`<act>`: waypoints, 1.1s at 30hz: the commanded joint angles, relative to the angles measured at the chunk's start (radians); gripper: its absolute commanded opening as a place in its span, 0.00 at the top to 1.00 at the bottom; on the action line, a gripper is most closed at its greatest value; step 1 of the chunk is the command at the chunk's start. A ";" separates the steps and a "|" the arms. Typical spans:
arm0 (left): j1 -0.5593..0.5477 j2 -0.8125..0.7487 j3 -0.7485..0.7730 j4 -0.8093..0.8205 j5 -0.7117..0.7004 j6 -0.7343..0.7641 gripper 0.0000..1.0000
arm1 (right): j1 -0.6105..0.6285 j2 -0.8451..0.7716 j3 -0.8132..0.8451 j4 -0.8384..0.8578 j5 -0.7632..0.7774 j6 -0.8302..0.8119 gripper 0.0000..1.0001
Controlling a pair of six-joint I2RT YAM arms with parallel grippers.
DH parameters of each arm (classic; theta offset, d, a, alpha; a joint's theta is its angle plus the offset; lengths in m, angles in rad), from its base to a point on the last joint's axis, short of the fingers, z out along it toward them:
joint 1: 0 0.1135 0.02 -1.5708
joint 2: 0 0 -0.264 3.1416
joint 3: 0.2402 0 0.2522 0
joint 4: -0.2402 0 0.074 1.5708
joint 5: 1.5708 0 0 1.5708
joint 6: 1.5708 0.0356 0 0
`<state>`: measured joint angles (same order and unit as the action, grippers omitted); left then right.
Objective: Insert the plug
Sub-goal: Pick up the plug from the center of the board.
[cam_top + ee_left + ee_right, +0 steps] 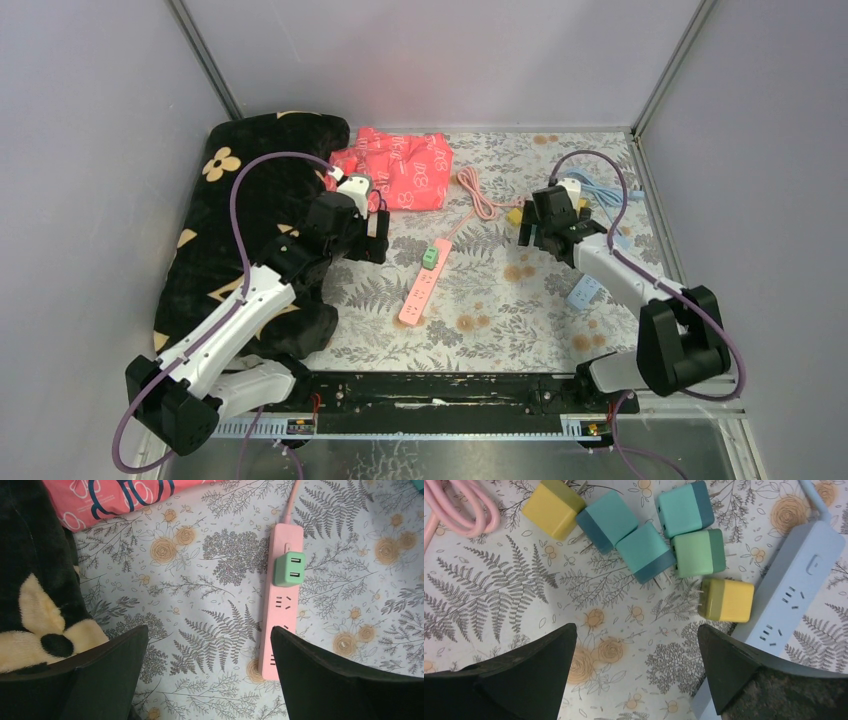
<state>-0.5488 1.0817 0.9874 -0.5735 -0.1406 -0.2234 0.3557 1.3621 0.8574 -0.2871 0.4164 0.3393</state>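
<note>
Left gripper (209, 636) spread wide, empty; small green cube plug (289, 569) seated in long pink plastic power strip (278, 611) just ahead, toward its right. Right gripper (636, 630) likewise wide, empty; loose coloured cube plugs (696, 552) ahead, pale blue plastic power strip (794, 590) rightward.

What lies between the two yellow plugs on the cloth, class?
In the right wrist view, from the upper yellow plug to the lower yellow plug: a teal plug, a second teal plug beside it, then a green plug.
</note>
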 commanded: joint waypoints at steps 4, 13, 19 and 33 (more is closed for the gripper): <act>0.007 0.007 0.000 0.047 0.001 0.045 0.00 | -0.122 0.149 0.138 0.057 -0.185 -0.094 0.08; 0.019 0.008 -0.004 0.043 -0.010 0.046 0.00 | -0.204 0.244 0.189 0.123 -0.308 -0.144 0.12; 0.031 0.006 -0.006 0.043 -0.014 0.044 0.00 | -0.221 0.296 0.218 0.122 -0.355 -0.188 0.15; 0.042 0.011 -0.010 0.050 0.007 0.044 0.00 | -0.244 0.357 0.215 0.082 -0.462 -0.220 0.29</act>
<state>-0.5148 1.0954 0.9813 -0.5728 -0.1390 -0.1978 0.1143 1.7206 1.0386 -0.1925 0.0315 0.1360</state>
